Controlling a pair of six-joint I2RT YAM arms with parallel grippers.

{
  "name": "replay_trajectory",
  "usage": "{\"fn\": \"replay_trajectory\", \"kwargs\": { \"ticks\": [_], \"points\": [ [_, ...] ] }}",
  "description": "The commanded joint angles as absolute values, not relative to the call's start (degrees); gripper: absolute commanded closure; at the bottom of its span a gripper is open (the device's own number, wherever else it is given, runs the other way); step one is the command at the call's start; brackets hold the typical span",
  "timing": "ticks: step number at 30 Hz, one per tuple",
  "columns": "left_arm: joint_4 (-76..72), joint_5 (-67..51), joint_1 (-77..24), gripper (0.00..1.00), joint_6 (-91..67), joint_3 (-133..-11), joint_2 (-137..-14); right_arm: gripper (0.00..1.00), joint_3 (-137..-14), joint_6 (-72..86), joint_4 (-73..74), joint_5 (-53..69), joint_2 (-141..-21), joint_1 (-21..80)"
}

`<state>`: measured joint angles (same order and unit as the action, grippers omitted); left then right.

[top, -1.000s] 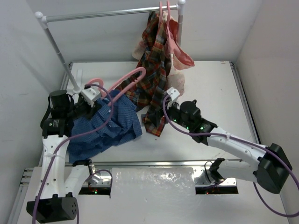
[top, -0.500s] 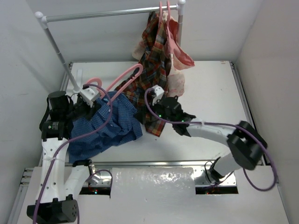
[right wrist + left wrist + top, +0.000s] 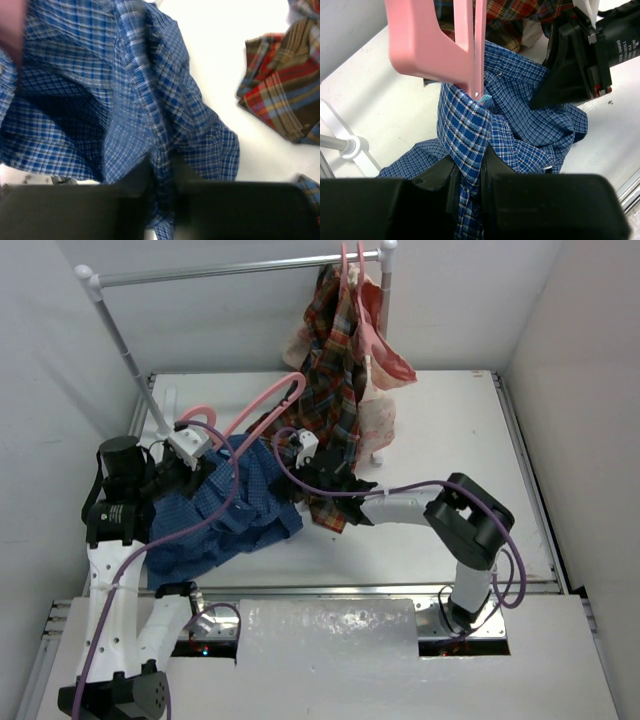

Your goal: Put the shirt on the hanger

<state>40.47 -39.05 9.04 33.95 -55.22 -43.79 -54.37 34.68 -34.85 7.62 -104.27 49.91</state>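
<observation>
Two walls (image 3: pixel 50 390) flank the white tabletop (image 3: pixel 450 430) and garment rail (image 3: pixel 230 268). The rumpled blue-check shirt (image 3: pixel 255 510) bunches below the pink hanger (image 3: pixel 265 401); left hand (image 3: pixel 470 172) and right hand (image 3: pixel 161 175) each pinch it.

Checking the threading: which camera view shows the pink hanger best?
Top external: the hanger shows along most of its length, the rest covered by the shirt. Left wrist shows a close, cropped stretch running into the cloth. Right wrist has only a pink blur at its left edge.
</observation>
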Motion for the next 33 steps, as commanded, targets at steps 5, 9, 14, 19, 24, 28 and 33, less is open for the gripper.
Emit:
{"fn": "replay_trajectory", "kwargs": {
  "ticks": [5,9,14,19,24,28,33],
  "points": [
    [43.1,-40.4,9.7,1.0,40.7,-58.4,-42.4,1.0,-50.6,33.8,-33.1,-1.9,-95.6,46.7],
    [54.7,-43.2,9.7,1.0,52.4,-58.7,-41.4,1.0,-50.2,28.5,-22.5,-10.7,-88.4,43.4],
    [60.3,-39.6,9.8,1.0,64.6,-54.6,-40.3,1.0,-49.4,25.6,-16.6,-16.3,-82.0,42.2],
    [61.3,-38.5,9.7,1.0,70.1,-51.1,-40.4,1.0,-50.8,23.9,-11.6,-16.5,-79.6,41.3],
    [52.0,-32.6,9.8,1.0,63.2,-49.5,-40.5,1.0,-54.1,21.0,-7.5,-12.7,-79.4,41.3],
    [46.8,-26.3,9.7,1.0,65.0,-47.0,-40.7,1.0,-58.6,17.3,-2.5,-12.2,-79.8,41.4],
    [45.3,-22.2,9.7,1.0,71.3,-43.6,-41.9,1.0,-63.0,12.8,1.8,-14.0,-81.7,42.0]
  ]
}}
